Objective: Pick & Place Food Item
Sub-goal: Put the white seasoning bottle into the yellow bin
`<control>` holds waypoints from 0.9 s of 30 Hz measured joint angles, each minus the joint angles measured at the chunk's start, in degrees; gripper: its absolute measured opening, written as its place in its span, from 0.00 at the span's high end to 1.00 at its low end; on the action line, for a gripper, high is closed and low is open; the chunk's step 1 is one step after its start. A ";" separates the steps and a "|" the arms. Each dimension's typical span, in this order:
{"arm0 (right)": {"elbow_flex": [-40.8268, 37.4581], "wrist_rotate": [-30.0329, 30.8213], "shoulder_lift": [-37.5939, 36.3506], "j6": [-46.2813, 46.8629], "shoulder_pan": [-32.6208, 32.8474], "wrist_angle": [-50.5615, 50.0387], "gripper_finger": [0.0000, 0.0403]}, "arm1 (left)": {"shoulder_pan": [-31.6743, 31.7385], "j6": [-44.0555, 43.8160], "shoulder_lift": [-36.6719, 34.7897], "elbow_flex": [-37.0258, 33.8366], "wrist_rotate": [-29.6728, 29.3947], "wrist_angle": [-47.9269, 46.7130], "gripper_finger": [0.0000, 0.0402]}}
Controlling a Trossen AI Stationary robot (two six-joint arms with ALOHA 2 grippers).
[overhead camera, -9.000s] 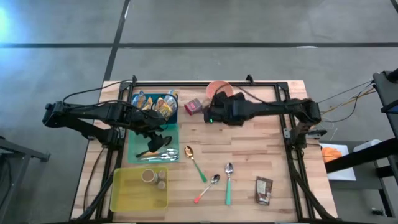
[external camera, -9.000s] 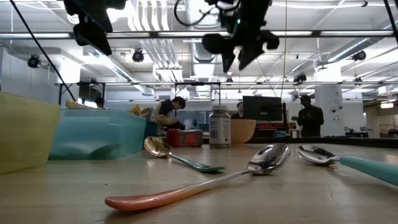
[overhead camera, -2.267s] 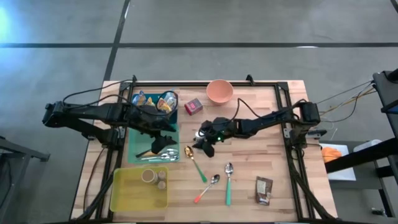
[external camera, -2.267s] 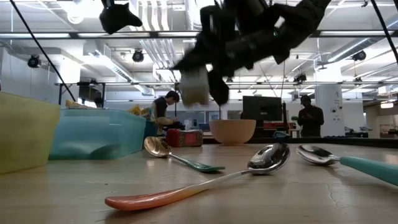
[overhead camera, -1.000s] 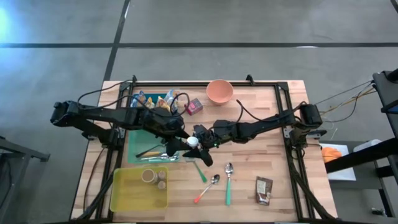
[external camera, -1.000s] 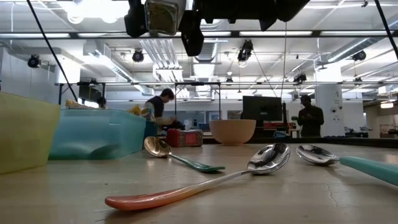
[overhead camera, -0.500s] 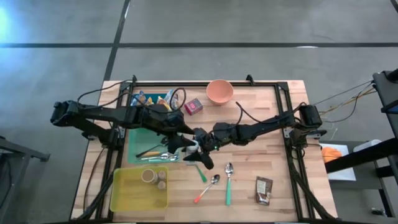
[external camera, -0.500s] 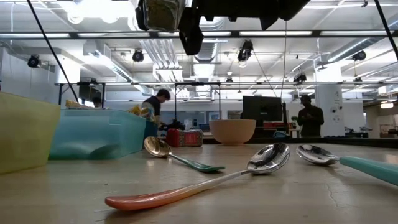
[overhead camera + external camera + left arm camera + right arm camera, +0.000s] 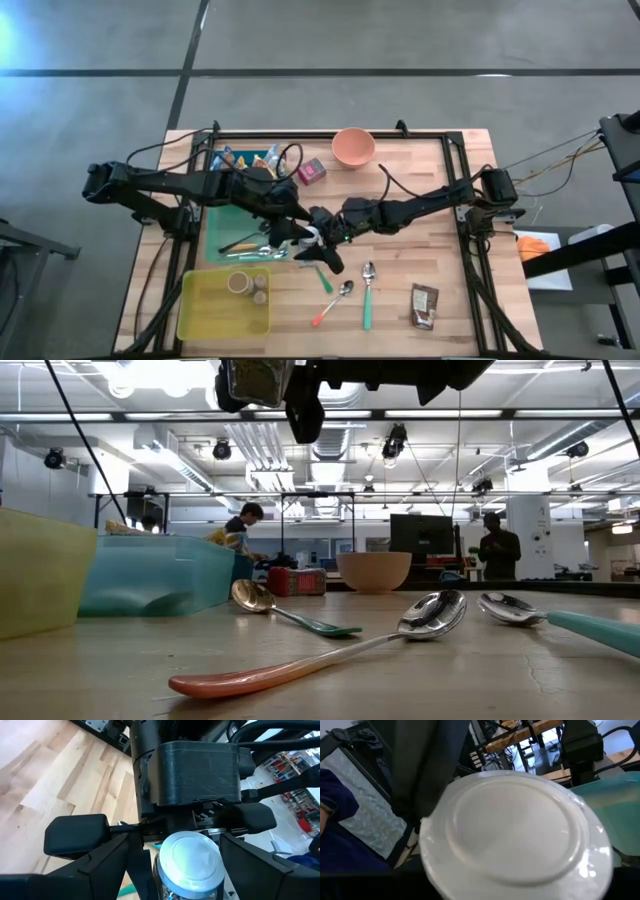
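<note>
High view: both arms meet mid-table, just right of the teal bin (image 9: 222, 222). The right gripper (image 9: 322, 243) comes in from the right and is clamped on the jar (image 9: 308, 236), which hangs in the air btwn the two tools, above the gold spoon w/ the green handle (image 9: 318, 272). The left gripper (image 9: 283, 228) sits right up against it from the left side. A pink bowl (image 9: 353, 147) and a small red box (image 9: 312, 171) are at the far edge, a yellow bin (image 9: 200, 312) is near-left, and a brown packet (image 9: 423, 305) is near-right.

Low view: the jar shows at the very top, well above the table (image 9: 420, 675), w/ dark gripper parts on its right. An orange-handled spoon (image 9: 330, 655) lies closest to the cam. A person (image 9: 499, 545) stands way back in the room.

Left wrist view: the jar's white lid (image 9: 190, 857) faces the cam, and the left arm's fingers (image 9: 112, 862) stand spread wide on either side of it. They're open; can't tell if they actually touch the glass. The right arm's dark body is directly behind.

Right wrist view: pretty much all white lid, super close, w/ a bit of the teal bin at the edge.
</note>
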 joint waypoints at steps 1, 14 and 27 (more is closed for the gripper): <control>0.00 0.00 0.00 0.00 0.01 -0.05 0.53 | 0.01 -0.20 0.00 0.00 0.22 -0.02 0.22; -0.02 0.26 -0.02 -0.02 0.24 0.00 0.53 | 0.89 0.29 -0.39 0.24 3.21 -0.55 0.19; -0.09 0.50 -0.02 0.03 0.20 -0.07 0.53 | 0.83 -2.48 -0.70 0.26 7.03 -2.42 0.11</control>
